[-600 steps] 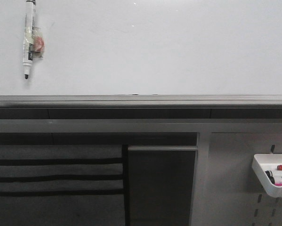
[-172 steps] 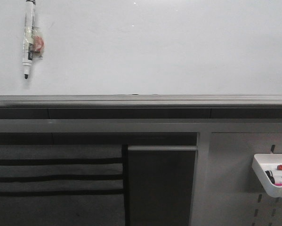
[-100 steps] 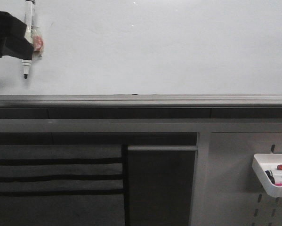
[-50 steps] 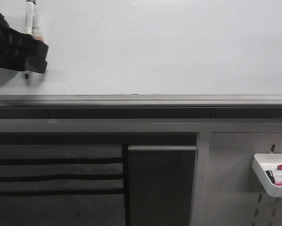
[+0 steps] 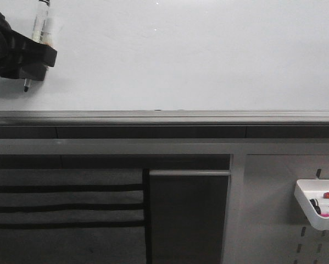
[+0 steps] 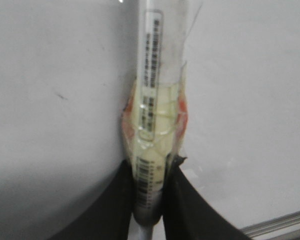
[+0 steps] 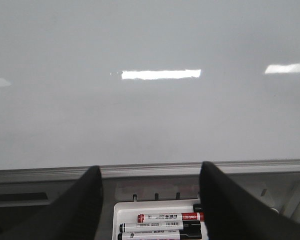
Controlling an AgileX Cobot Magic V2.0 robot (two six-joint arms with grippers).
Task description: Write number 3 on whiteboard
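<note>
Left gripper jaws clamped on the marker low on its barrel, presumably to write with it. Marker stood near-vertical against the whiteboard at its ten o'clock, tip toward six; no 3 drawn yet. Right gripper jaws apart, holding nothing, over the tray.

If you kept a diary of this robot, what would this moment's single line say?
left gripper: shut on marker | right gripper: open, empty, above white tray | whiteboard: blank | number 3: not yet written
</note>
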